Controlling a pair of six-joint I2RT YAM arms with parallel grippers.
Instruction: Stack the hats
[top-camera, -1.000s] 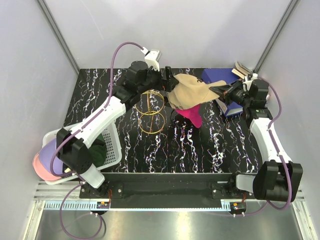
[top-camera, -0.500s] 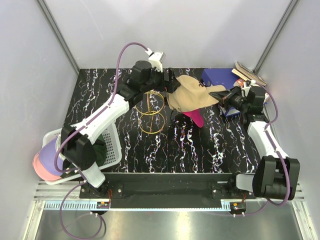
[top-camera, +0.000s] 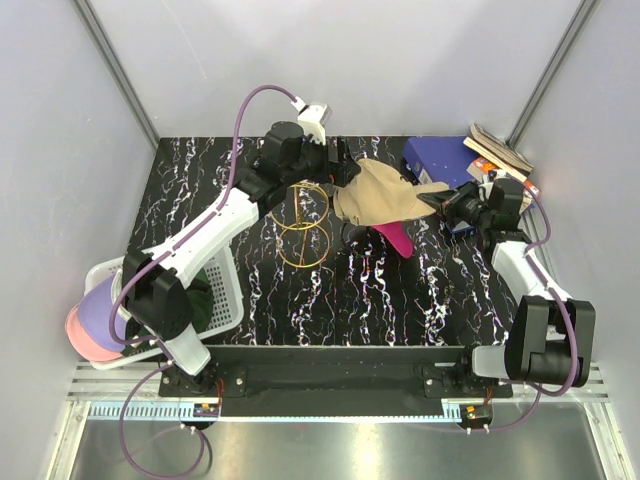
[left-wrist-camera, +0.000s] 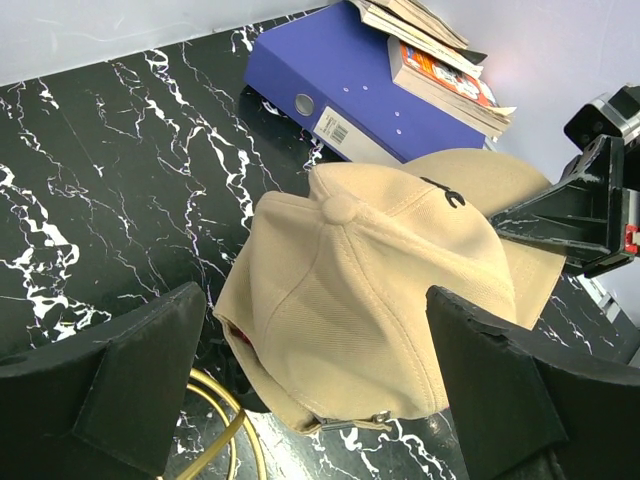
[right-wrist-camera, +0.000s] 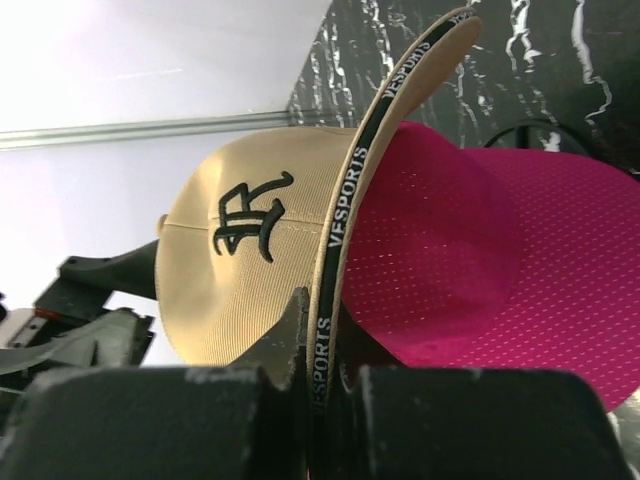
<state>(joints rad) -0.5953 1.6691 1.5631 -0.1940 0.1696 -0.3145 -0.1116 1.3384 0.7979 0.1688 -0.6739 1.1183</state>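
The brim of the tan cap (right-wrist-camera: 200, 300) reads VFSPORTS.

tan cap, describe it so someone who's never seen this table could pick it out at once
On the black marbled table, look to the far side, beside the blue binder. The tan cap lies partly over a magenta cap, its brim pinched by the right arm's fingers. It is the only tan one, with a dark embroidered emblem on its front.
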